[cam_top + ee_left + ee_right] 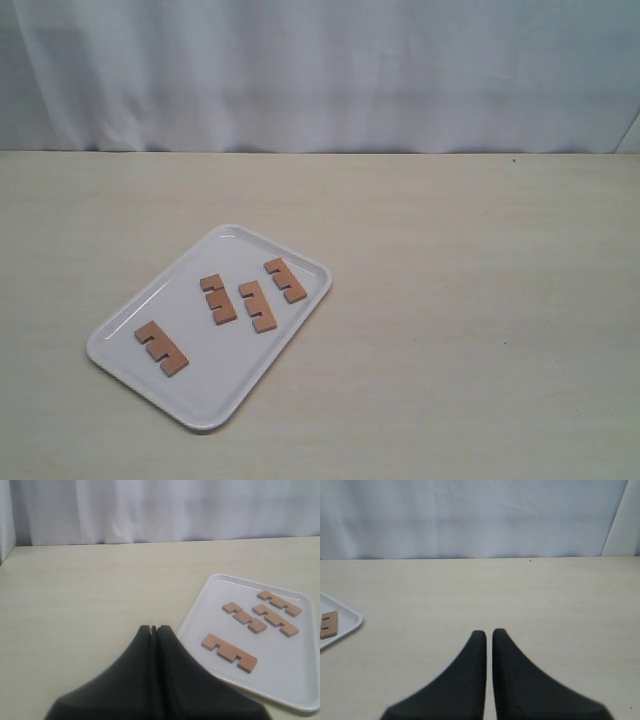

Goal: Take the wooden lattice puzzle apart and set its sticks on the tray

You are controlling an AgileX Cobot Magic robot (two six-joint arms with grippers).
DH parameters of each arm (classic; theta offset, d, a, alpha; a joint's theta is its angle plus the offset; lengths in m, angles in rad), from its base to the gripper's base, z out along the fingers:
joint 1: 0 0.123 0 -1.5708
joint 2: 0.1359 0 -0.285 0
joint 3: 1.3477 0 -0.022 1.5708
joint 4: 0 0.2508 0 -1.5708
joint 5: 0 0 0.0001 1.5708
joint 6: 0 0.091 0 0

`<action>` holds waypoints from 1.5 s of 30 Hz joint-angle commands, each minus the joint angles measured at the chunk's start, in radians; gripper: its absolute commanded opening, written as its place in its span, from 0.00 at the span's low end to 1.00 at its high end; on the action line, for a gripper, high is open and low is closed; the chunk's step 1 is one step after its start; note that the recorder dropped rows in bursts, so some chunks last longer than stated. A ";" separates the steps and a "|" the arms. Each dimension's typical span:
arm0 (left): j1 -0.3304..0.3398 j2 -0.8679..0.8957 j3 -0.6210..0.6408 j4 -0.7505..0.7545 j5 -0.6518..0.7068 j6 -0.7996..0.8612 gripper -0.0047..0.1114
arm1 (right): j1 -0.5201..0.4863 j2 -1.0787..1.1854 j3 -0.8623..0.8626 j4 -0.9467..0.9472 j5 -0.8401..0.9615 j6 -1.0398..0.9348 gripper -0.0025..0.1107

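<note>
The sticks [258, 306], four in all, lay flat and separate on the tray [205, 398], none interlocked, none touching another. In the exterior view three of them sat side by side in the far half of the tray, roughly parallel with small gaps between. The fourth stick [162, 348] lay alone toward the near left corner, well apart from the group. Notched edges all faced the left side of that view. The tray sat diagonally on the pale table [460, 320], left of centre, with a white curtain [320, 70] behind. In the left wrist view the same four sticks [229, 653] showed on the tray [282, 685]. The left gripper [153, 628] had its black fingers [167, 670] pressed together, clenched on nothing, with the tips over bare table just beside the tray's edge, well above the table. In the right wrist view the right gripper [489, 631] was closed too, only a thin slit between the fingers [510, 680], nothing grasped. It was over bare table well apart from the tray. Only a corner of the tray [347, 616] showed there, with part of one stick [328, 624] on it.
</note>
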 commanded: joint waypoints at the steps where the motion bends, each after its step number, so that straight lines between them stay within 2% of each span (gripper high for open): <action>1: -0.007 0.000 0.002 -0.002 -0.012 0.001 0.04 | -0.005 -0.006 0.003 -0.001 -0.008 0.005 0.06; 45: -0.007 0.000 0.002 -0.002 -0.012 0.001 0.04 | -0.005 -0.006 0.003 -0.001 -0.008 0.005 0.06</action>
